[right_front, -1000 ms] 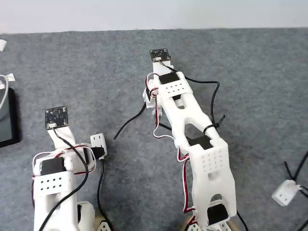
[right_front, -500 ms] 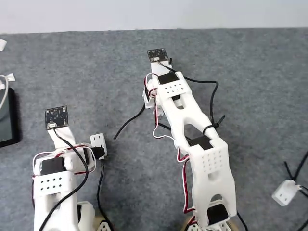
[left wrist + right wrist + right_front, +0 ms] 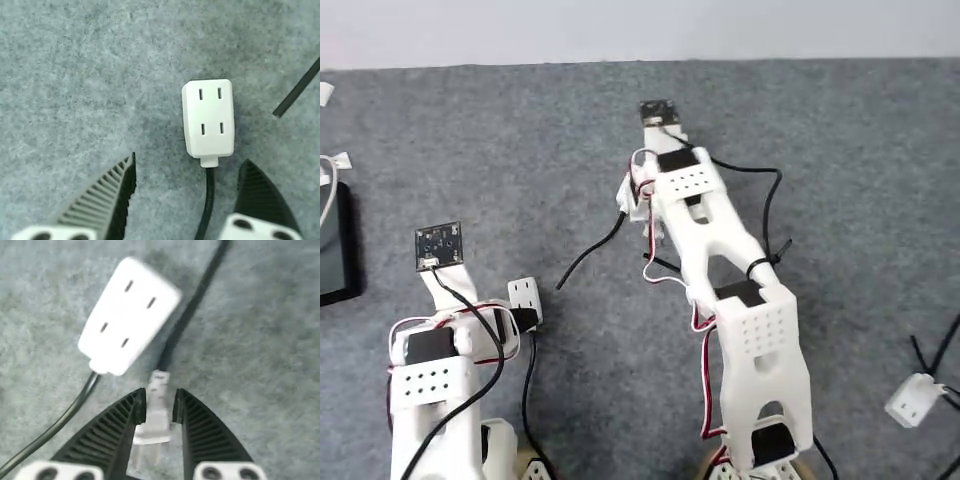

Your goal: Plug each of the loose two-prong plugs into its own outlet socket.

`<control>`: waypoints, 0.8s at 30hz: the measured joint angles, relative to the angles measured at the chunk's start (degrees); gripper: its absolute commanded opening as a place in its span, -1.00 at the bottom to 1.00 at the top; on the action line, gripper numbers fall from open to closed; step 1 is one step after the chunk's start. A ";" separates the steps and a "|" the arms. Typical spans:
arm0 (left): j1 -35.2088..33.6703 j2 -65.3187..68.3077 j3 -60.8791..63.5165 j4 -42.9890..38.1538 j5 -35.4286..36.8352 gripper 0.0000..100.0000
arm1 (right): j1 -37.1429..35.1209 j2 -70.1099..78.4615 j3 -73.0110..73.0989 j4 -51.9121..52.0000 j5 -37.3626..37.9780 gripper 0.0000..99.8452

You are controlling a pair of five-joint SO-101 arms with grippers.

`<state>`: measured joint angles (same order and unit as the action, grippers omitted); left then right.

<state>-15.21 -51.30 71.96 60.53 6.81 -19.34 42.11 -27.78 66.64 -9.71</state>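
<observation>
My right gripper (image 3: 159, 393) is slightly open around a small white two-prong plug (image 3: 152, 420), lying beside a white two-socket outlet (image 3: 127, 315) on the grey carpet. A black cord (image 3: 195, 290) runs from the plug's far end past that outlet. In the high view this outlet (image 3: 633, 197) peeks out from under the right arm's wrist. My left gripper (image 3: 188, 162) hangs open over another white outlet (image 3: 208, 119), whose black cord runs back between the fingers. That outlet (image 3: 524, 295) lies beside the left arm.
A third white outlet (image 3: 917, 398) with black cords lies at the right edge. A loose black cord (image 3: 590, 250) curves across the carpet between the arms. A dark flat device (image 3: 335, 240) sits at the left edge.
The right arm's wrist has shifted slightly to the right over its outlet. The left arm has stayed still.
</observation>
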 measured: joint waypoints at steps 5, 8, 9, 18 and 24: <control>0.00 0.00 0.00 0.00 0.00 -0.52 | 0.70 0.00 -0.35 -0.18 0.00 -0.84; 0.00 0.00 0.00 0.00 0.00 -0.52 | 0.44 1.23 -0.79 -1.23 0.00 -0.84; 0.00 0.00 0.00 0.00 0.00 -0.52 | 0.44 2.20 -1.23 -1.41 0.00 -0.84; 0.00 0.00 0.00 0.00 0.00 -0.52 | 0.44 7.03 -7.91 0.70 0.00 -0.85; 0.00 0.00 0.00 0.00 0.00 -0.52 | 0.44 11.08 -14.42 5.10 0.00 -0.85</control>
<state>-15.21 -51.30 71.96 60.53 6.81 -18.90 53.19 -42.20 71.74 -9.71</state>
